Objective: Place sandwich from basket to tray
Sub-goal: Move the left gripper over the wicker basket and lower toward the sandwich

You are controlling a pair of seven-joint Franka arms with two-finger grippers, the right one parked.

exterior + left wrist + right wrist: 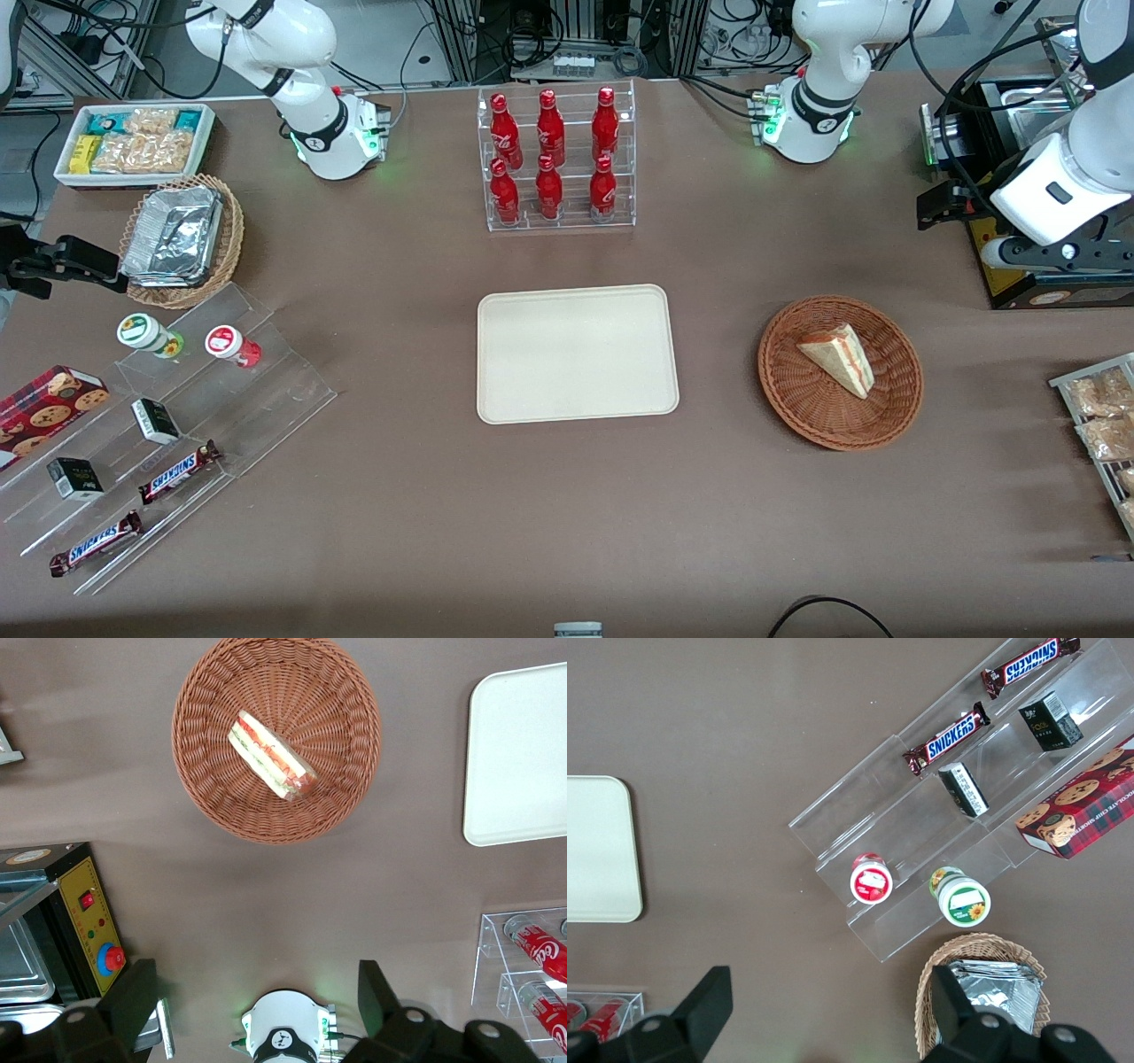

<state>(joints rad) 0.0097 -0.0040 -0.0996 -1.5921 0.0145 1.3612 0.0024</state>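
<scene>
Bright even overhead light, soft short shadows under basket point(840, 372) and tray point(577, 354); foil containers point(173, 235) glare; all views sharp.

Brown table point(532, 514) carries tray point(578, 353), basket point(797, 390), bottle rack point(558, 159).

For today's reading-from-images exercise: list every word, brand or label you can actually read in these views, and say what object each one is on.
"SNICKERS": two chocolate bars on the clear acrylic step rack.
"Coca-Cola" script, only partly readable: red bottles in the clear display stand.
Too small to read: cookie box, two dark small cartons, two cup lids, yellow control panel.
No text: sandwich, basket, tray.
The gripper hangs open above the table.
</scene>
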